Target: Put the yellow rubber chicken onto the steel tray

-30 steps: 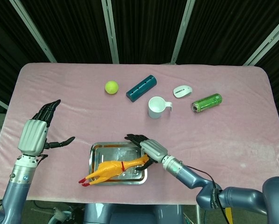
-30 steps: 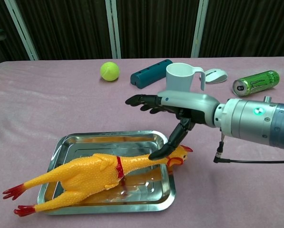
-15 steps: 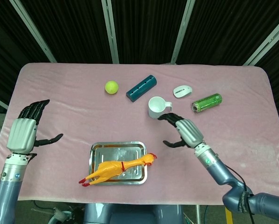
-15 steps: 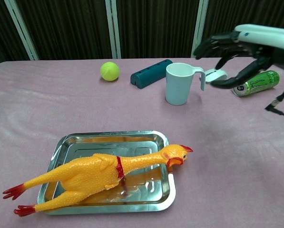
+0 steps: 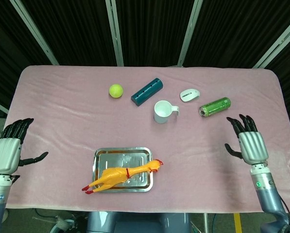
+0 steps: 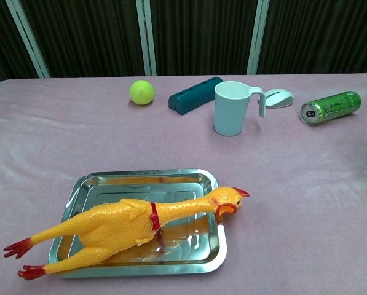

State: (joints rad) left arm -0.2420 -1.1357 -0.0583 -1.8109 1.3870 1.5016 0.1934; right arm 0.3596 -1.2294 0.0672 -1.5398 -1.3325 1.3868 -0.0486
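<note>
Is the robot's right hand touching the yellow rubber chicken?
Apart. In the head view the right hand hovers open far right of the yellow rubber chicken, with bare pink cloth between.

Nothing legible is showing in either view. The green can [image 6: 330,107], lying on its side at the far right of the table, is carrying a pale claw-like mark on its wall, but no letters on it are coming through clearly enough to read.
</note>
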